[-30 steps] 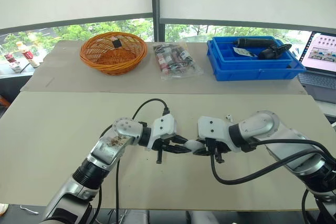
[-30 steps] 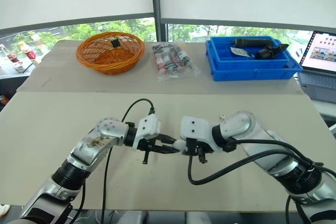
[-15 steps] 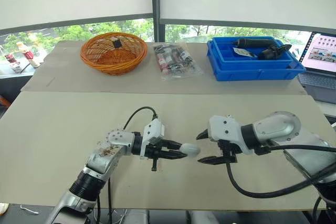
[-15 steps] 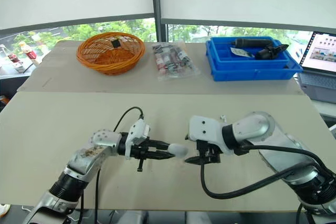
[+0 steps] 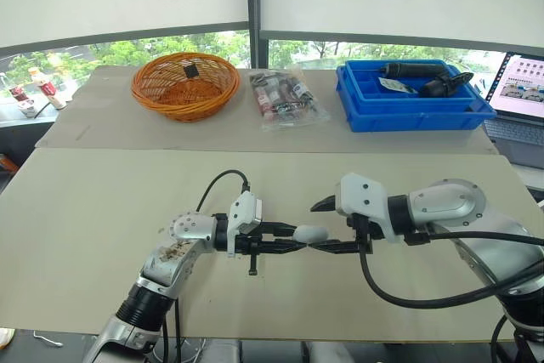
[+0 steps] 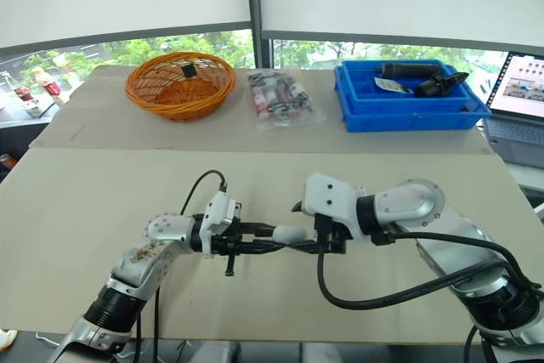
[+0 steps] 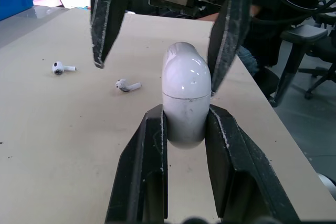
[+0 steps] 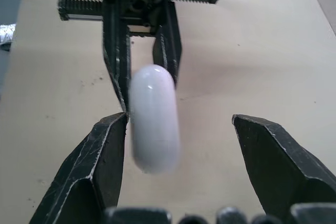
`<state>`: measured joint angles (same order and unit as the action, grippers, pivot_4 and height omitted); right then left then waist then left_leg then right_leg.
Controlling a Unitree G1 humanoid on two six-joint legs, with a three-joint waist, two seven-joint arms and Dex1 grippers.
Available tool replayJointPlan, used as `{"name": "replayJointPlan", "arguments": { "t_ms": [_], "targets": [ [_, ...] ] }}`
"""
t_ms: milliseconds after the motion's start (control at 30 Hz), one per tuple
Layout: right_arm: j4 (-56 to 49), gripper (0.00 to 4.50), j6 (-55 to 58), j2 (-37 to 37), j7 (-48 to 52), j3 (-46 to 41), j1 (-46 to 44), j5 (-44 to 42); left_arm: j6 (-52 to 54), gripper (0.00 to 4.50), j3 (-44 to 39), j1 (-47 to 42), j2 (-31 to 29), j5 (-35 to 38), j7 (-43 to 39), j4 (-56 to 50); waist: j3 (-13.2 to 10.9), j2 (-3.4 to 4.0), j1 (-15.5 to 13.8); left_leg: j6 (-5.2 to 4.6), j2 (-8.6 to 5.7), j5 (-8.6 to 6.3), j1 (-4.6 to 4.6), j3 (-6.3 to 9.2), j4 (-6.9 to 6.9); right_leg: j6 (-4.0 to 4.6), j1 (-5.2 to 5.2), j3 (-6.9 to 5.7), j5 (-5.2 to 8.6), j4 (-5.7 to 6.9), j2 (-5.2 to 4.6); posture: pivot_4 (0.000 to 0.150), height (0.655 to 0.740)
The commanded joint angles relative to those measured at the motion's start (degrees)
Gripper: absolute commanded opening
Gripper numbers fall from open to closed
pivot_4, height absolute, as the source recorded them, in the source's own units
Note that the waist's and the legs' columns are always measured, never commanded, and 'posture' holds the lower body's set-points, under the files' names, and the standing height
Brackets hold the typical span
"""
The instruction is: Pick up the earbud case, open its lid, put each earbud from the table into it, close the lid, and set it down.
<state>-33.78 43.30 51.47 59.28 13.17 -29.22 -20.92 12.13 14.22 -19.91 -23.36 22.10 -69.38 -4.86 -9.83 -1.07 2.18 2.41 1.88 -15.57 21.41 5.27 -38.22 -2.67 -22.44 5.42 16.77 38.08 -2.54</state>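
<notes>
The white earbud case (image 5: 311, 233), lid closed, is held off the table with my left gripper (image 5: 293, 237) shut on its lower half. My right gripper (image 5: 318, 227) faces it from the right, open, one finger on each side of the case's free end. In the right wrist view the case (image 8: 153, 116) lies close to one finger and apart from the other finger (image 8: 268, 150). Two white earbuds (image 7: 59, 67) (image 7: 126, 85) lie loose on the table beyond the case in the left wrist view.
Along the back of the table stand an orange wicker basket (image 5: 184, 84), a clear bag of small items (image 5: 286, 98) and a blue tray (image 5: 408, 104) holding dark tools. A laptop (image 5: 523, 91) sits at the far right.
My right gripper let go of the case, backed off to the right and opened, then came back to straddle the case's end. My left gripper kept hold of the case throughout.
</notes>
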Motion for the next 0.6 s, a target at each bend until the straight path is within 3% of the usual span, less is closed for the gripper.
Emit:
{"name": "replayJointPlan", "arguments": {
  "t_ms": [33, 600],
  "targets": [
    [0.0, 3.53, -1.0, 0.4, 0.5, -1.9, -2.3, -0.4, -2.8, 0.50, 0.5, 0.2, -0.6, -0.9, -0.8, -0.6, 0.0, 0.00, 0.1, 0.00, 0.00, 0.00, 0.00, 0.00, 0.00, 0.00, 0.00, 0.00, 0.00, 0.00, 0.00, 0.150, 0.7303],
    [-0.2, 3.53, 0.9, 1.0, -0.6, -3.7, -3.0, -2.5, -4.6, 0.50, 0.4, 0.7, -0.3, -1.3, -0.8, 0.4, 0.0, 0.00, 0.0, 0.00, 0.00, 0.00, 0.01, 0.00, 0.00, 0.00, 0.00, 0.00, 0.00, -0.01, 0.00, 0.150, 0.7303]
  ]
}}
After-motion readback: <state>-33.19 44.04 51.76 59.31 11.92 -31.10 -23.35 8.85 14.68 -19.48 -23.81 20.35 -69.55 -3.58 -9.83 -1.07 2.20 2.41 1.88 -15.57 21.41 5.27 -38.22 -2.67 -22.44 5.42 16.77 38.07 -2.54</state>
